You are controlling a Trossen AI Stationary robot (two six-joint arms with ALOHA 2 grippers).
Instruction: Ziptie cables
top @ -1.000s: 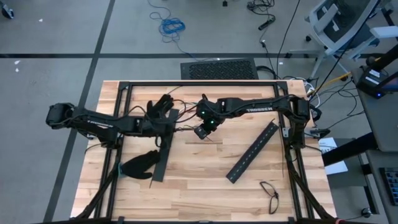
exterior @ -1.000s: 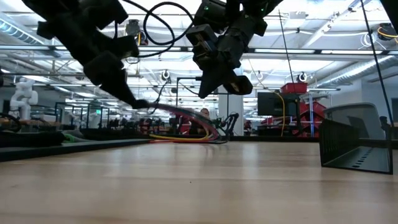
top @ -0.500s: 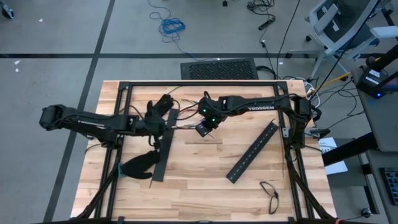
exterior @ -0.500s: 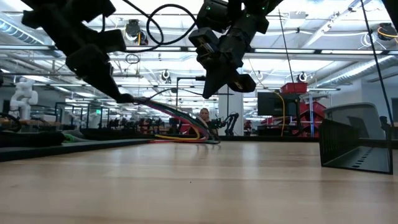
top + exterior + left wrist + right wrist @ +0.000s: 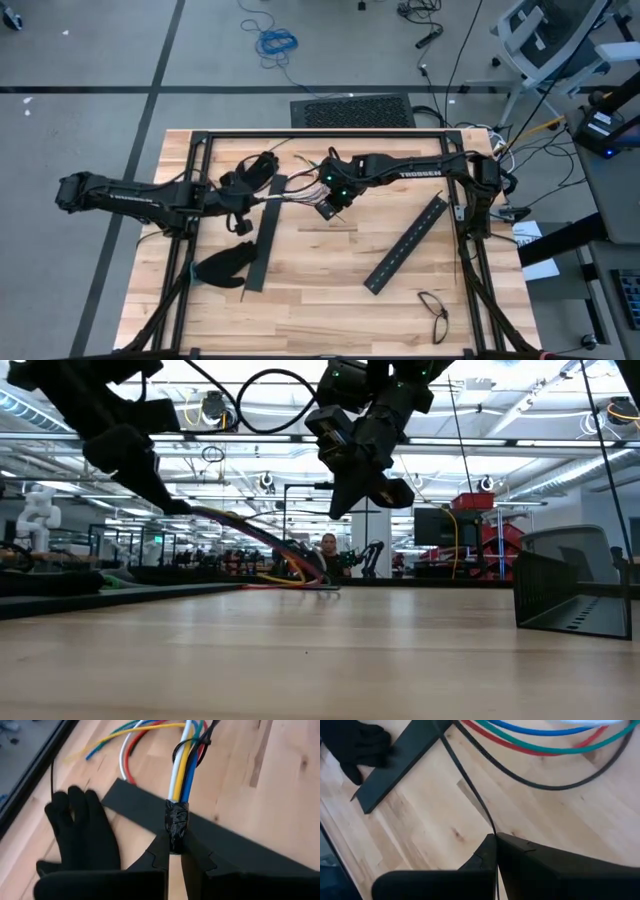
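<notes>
Left wrist view: left gripper (image 5: 175, 851) clamps cables' (image 5: 182, 775) taped end; wires extend beyond.

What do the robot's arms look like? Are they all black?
Mostly. Both arms are slim, dark and jointed, with black cables looping off them. The right arm carries white lettering and small green lights near its wrist. Each end effector has two flat, dark, wedge-shaped fingers.

Your left gripper (image 5: 243, 205) has drawn back leftward, still over the cuff of the far glove (image 5: 262, 166), dragging the taped end of the cables (image 5: 290, 199) with it and pulling them straighter and higher.
</notes>
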